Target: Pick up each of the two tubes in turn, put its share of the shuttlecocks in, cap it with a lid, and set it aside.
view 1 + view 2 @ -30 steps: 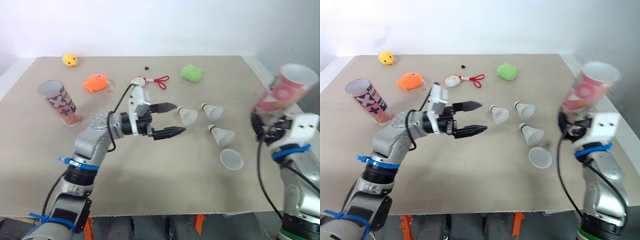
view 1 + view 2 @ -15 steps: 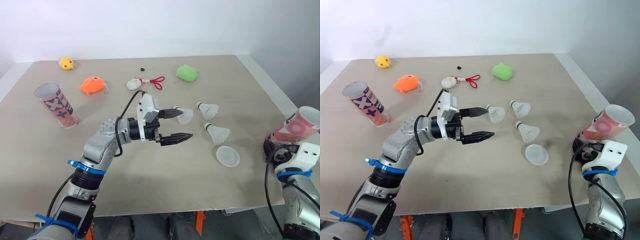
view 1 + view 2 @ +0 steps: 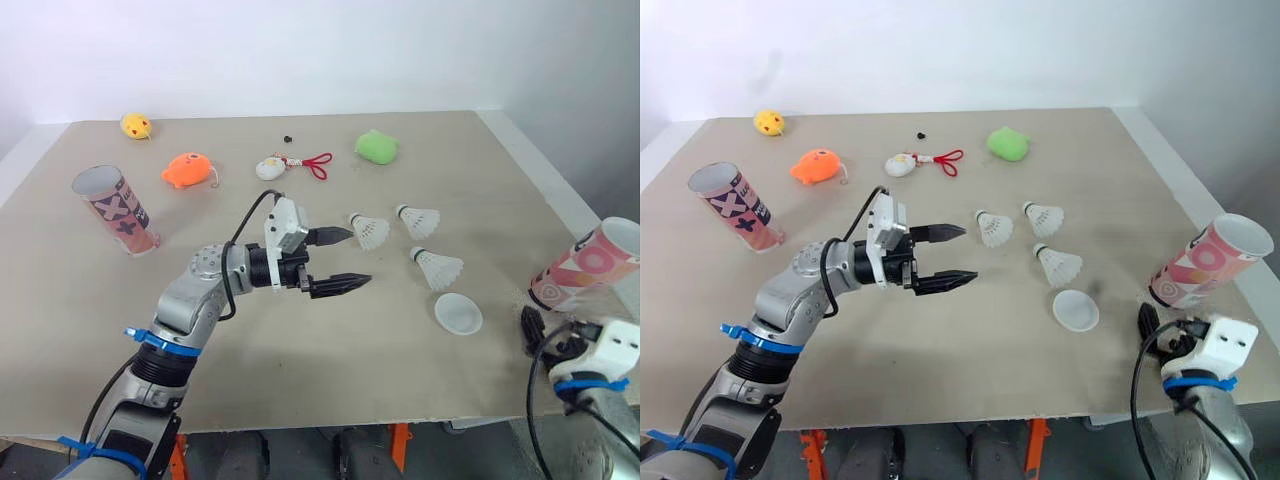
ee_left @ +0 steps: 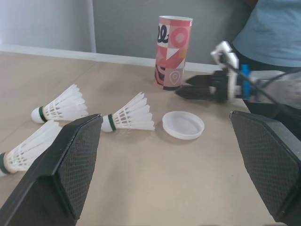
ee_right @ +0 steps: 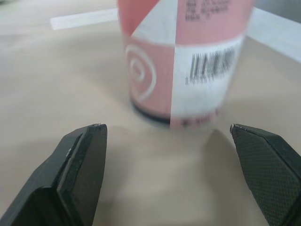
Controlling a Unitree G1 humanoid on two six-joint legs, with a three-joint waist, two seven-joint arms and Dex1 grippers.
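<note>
A pink patterned tube stands upright, mouth open, near the table's right edge. My right gripper is open just in front of it, toward the near edge, not touching it. The second tube, with X marks, stands at the far left. Three white shuttlecocks lie right of centre, and a clear round lid lies nearer than they do. My left gripper hovers open and empty just left of the nearest shuttlecock, fingertips pointing at the group.
Small toys lie along the far side: yellow, orange, green, and a white one with a red cord. A person in a blue shirt stands beyond the table's right edge.
My right gripper brought the pink tube down from the air, set it on the table, let go and drew back. My left gripper stayed open beside the shuttlecocks, moving only slightly.
</note>
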